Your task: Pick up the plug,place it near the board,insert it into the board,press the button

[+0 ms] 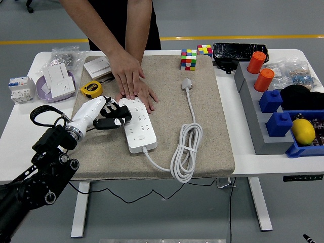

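Touching the smooth white board (135,125), left hand (109,117) curls.

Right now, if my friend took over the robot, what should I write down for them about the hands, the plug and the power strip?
Left hand: at the left edge of the power strip, black fingers curled against its side. I cannot tell whether it grips anything.
Right hand: not in view.
A person's hands press down on the strip's far end, holding it on the mat.
Plug: lying loose on the mat, right of the strip, its cord coiled near the front edge.
Done: nothing that shows. The plug is not picked up and not in the strip.
Left: pick up the plug, bring it to the strip, push it in, press the button.
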Tool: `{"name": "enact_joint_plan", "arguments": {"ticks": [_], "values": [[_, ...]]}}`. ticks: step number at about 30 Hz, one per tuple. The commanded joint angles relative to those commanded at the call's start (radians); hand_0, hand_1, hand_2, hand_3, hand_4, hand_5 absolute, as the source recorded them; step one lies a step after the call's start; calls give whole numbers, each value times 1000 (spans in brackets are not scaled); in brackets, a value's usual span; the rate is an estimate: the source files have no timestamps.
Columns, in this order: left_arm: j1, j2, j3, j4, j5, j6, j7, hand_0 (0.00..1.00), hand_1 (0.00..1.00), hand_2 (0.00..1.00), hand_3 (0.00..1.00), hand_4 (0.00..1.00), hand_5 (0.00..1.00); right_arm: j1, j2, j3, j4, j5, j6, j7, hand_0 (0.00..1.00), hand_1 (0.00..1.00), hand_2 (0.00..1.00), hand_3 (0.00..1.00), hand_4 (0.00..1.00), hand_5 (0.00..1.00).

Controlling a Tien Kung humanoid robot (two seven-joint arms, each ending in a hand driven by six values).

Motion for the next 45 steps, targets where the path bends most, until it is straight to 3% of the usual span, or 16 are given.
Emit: {"name": "enact_joint_plan", "arguments": {"ticks": [13,25,36,45], "values": [[9,10,13,-14,6,0,-2,425,364,309,289,319,255,-5,-3,-6,0,2,0,0,959,931,864,873,998,998],[18,45,-24,-44,23,-1,1,423,362,308,293,324,257,-6,-2,-4,0,1,1,-1,958,931,864,874,998,998],[15,83,-53,32,62,-2,0,424,363,309,297,335,265,-3,-1,-5,0,6,0,0,959,931,865,874,998,998],[20,87,-61,59,71,-6,-4,430,388,326,315,378,291,0,1,1,0,5,0,-1,959,931,865,874,998,998]]}}
